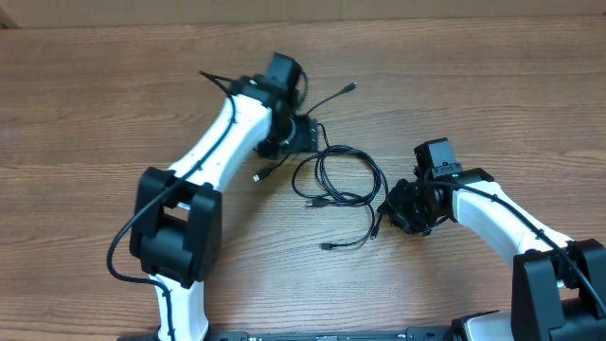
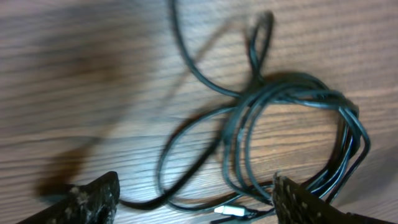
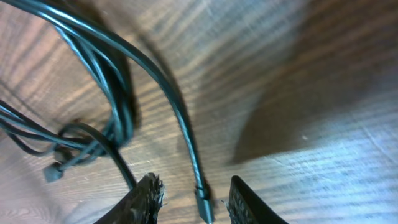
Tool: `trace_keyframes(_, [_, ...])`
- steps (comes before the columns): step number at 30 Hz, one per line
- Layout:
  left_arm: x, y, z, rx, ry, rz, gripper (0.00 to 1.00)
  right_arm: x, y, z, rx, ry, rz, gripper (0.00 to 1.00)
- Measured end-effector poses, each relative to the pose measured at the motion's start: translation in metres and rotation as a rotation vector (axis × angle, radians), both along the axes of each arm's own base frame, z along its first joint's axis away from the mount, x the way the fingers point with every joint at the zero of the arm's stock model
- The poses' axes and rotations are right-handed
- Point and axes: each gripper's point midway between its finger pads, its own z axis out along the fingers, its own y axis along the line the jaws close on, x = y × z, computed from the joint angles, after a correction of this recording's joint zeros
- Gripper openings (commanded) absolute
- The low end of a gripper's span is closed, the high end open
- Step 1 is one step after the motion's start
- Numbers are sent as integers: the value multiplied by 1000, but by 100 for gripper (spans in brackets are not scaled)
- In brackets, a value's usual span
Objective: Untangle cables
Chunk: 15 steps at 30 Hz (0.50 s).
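Observation:
The cables (image 1: 341, 148) lie as a loose black coil on the wooden table between the two arms, with thin ends trailing out to the upper right (image 1: 350, 87) and to the lower middle (image 1: 327, 246). My left gripper (image 1: 305, 133) hovers at the coil's upper left. In its wrist view its jaws (image 2: 196, 199) stand wide open over several strands (image 2: 249, 118) and a silvery plug (image 2: 231, 211). My right gripper (image 1: 390, 210) is at the coil's right edge. It (image 3: 196, 183) is open, with one cable's plug end (image 3: 204, 204) lying between the fingers and a gap on each side.
The wooden table (image 1: 492, 85) runs all around the coil. The white left arm (image 1: 218, 142) stretches diagonally from the lower left, and the right arm (image 1: 502, 213) comes in from the lower right. Another plug end (image 1: 260, 175) lies next to the left arm.

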Motion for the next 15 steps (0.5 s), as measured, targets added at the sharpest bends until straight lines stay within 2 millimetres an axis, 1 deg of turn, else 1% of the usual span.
trace_keyframes(2, [-5, -10, -7, -4, -6, -20, 76, -4, 0, 0, 0, 17, 0, 36])
trace_keyframes(3, [-7, -16, -10, -8, -10, -22, 72, -5, 0, 0, 2, 24, 1, 35])
trace_keyframes(4, [-9, -20, -13, -10, -13, -25, 71, -6, 0, 0, 5, 28, 1, 35])
trace_keyframes(7, [-13, -28, -23, -7, -23, -7, 69, -9, 2, 0, 17, 41, 3, 35])
trace_keyframes(10, [-14, -33, -29, -5, -37, 9, 72, -12, 3, 1, 23, 51, 4, 35])
trace_keyframes(12, [-13, -32, -32, 15, -50, 18, 78, -12, 3, 1, 24, 54, 4, 36])
trace_keyframes(15, [-12, -24, -34, 59, -57, 42, 82, -12, 3, 1, 26, 55, 4, 36])
